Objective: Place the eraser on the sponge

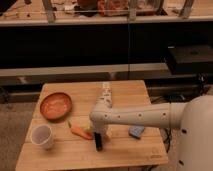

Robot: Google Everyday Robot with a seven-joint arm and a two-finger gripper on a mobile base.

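Blue sponge (136,131) lies flat on the wood table (127,97), nothing on top. The hand (98,136) hangs left of the sponge, near it. The dark block at its tip is prob. the eraser (99,145), low by the table. Can't tell if the hand is clamped or apart. If grip's firm: lift clear, centre over the sponge, set down low, since it's soft.

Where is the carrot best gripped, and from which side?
Probably at its middle, from above, closing across its narrow width: the carrot lies flat on the table, long axis slanting. The gripper hangs just right of it in the picture.
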